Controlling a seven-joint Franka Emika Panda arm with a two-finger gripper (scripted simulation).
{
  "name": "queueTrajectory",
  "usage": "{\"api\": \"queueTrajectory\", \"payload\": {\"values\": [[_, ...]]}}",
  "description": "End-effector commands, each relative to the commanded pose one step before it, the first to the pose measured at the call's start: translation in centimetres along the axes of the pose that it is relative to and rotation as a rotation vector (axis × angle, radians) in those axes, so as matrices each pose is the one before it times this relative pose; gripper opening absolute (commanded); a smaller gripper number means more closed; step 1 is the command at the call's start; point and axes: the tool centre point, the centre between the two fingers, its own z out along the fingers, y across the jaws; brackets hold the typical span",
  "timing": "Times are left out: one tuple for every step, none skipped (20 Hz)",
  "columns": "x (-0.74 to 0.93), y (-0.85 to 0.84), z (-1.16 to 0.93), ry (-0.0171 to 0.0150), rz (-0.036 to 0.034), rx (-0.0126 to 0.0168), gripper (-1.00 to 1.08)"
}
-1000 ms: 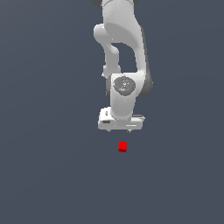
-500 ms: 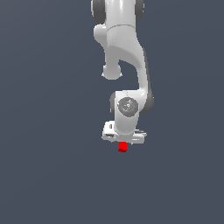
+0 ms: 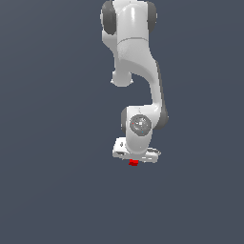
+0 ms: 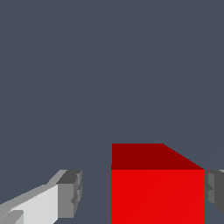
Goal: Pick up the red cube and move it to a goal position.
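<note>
Cube: red cube (image 4: 157,188) sits between the two fingers, on plain grey ground, closer to one pad than the other
Gripper: white gripper (image 3: 135,161) spread wide around the cube, one grey pad (image 4: 70,193) clearly apart from it, nothing gripped
Exterior view: arm bent down over the cube (image 3: 134,163), which peeks from under the hand

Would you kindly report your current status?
Gripper open, fingers either side of the red cube. Cube not yet clamped; gap on one side. Nothing in the way.
</note>
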Motion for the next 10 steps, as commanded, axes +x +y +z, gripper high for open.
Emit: {"api": "queueTrajectory", "payload": {"values": [[0.132,-0.052,0.088,0.00093,0.00256,0.00027,1.00],[0.000,0.000,0.000,0.00000,0.00000,0.00000,-1.00],[0.000,0.000,0.000,0.00000,0.00000,0.00000,-1.00],[0.000,0.000,0.000,0.00000,0.00000,0.00000,-1.00],[0.000,0.000,0.000,0.00000,0.00000,0.00000,-1.00],[0.000,0.000,0.000,0.00000,0.00000,0.00000,-1.00],[0.000,0.000,0.000,0.00000,0.00000,0.00000,-1.00],[0.000,0.000,0.000,0.00000,0.00000,0.00000,-1.00],[0.000,0.000,0.000,0.00000,0.00000,0.00000,-1.00],[0.000,0.000,0.000,0.00000,0.00000,0.00000,-1.00]]}}
